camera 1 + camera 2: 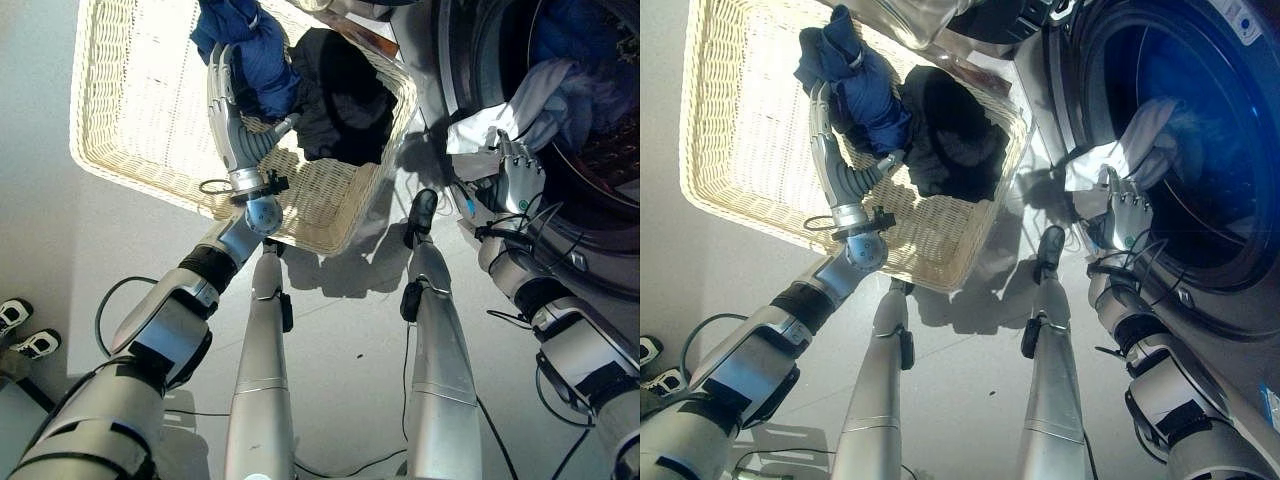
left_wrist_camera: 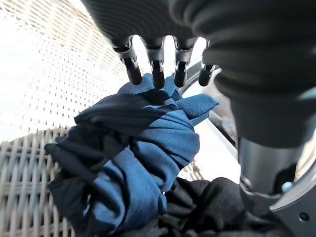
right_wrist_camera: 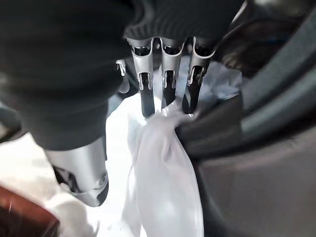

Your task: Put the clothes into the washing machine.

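**Robot hands at the basket and the washer door**

The left robot hand (image 1: 233,120) reaches into the cream woven wicker laundry basket (image 1: 130,110) on the floor, its straight fingers (image 2: 157,74) pressing against the crumpled blue garment (image 1: 868,92) with the thumb out to the side, nothing clenched. A bundled black garment (image 1: 950,135) lies just beside the blue one, toward the basket's corner nearest the washer. The right robot hand (image 1: 1126,218) is at the lip of the round dark opening of the front-loading washing machine (image 1: 1200,130), fingers extended and touching a white cloth (image 3: 165,163) that drapes over the door rim, partly in the drum, partly hanging outside. Its fingers look relaxed rather than closed around the cloth.
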Robot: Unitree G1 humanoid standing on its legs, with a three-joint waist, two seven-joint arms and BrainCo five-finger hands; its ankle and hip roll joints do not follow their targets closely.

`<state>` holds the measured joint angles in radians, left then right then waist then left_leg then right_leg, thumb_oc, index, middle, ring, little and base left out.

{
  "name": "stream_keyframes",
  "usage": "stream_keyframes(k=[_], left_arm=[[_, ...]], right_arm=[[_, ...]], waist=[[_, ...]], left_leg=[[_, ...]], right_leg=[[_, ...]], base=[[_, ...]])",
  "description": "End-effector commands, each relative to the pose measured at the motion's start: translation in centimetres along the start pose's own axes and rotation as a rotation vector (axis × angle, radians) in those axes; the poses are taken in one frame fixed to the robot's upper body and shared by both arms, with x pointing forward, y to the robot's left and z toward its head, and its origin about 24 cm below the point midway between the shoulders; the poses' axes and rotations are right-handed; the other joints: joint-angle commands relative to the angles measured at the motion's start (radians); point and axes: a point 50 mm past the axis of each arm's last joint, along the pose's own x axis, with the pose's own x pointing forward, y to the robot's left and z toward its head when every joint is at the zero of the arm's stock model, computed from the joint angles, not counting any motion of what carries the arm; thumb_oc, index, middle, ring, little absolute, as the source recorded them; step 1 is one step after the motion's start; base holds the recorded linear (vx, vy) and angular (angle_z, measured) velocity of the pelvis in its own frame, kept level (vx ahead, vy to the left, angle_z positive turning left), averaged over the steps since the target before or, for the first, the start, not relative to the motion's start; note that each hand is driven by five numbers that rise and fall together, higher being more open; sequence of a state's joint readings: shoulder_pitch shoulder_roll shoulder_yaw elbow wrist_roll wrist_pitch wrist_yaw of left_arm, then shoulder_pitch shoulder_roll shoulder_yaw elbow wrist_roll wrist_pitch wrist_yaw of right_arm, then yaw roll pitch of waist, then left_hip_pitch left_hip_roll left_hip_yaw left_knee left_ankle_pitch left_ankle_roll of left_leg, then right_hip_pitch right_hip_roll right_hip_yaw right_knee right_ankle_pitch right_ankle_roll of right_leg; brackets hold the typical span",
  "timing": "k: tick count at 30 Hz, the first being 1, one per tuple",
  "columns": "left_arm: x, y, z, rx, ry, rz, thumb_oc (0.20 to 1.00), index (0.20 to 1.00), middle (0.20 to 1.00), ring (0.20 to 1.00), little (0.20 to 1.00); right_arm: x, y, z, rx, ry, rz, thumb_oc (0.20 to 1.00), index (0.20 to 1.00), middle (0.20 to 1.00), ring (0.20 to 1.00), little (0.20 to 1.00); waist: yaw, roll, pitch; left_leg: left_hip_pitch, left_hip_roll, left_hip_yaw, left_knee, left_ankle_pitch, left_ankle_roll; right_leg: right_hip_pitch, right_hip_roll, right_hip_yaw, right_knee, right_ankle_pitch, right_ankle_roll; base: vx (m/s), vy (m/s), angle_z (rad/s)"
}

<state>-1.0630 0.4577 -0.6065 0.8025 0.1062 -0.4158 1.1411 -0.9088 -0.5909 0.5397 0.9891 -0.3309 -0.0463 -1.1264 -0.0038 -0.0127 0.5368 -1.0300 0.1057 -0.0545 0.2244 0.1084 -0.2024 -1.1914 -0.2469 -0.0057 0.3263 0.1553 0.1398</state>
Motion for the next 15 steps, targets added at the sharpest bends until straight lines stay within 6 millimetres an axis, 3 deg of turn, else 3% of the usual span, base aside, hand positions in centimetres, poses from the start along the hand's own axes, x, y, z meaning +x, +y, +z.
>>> stream_keyframes(k=[1, 15], left_arm=[[0.9, 1.1, 0.6, -0.025, -0.056, 0.079, 1.0, 1.0, 1.0, 1.0, 1.0], [0.9, 1.9, 0.3, -0.024, -0.067, 0.086, 1.0, 1.0, 1.0, 1.0, 1.0]], right_arm=[[1.3, -1.9, -1.0, 0.015, -0.002, -0.13, 1.0, 1.0, 1.0, 1.0, 1.0], [3.0, -3.6, 1.2, 0.098, -0.071, -0.249, 1.0, 1.0, 1.0, 1.0, 1.0]], waist=[[-0.028, 0.074, -0.017], [-0.028, 0.062, -0.017]], left_leg=[[-0.04, -0.042, 0.0, 0.009, 0.024, 0.09], [-0.049, -0.042, -0.009, 0.015, 0.02, 0.085]], right_leg=[[-0.003, 0.072, -0.017, -0.016, 0.073, 0.054], [-0.001, 0.071, -0.019, -0.016, 0.065, 0.055]], base=[[0.0, 0.0, 0.0], [0.0, 0.0, 0.0]])
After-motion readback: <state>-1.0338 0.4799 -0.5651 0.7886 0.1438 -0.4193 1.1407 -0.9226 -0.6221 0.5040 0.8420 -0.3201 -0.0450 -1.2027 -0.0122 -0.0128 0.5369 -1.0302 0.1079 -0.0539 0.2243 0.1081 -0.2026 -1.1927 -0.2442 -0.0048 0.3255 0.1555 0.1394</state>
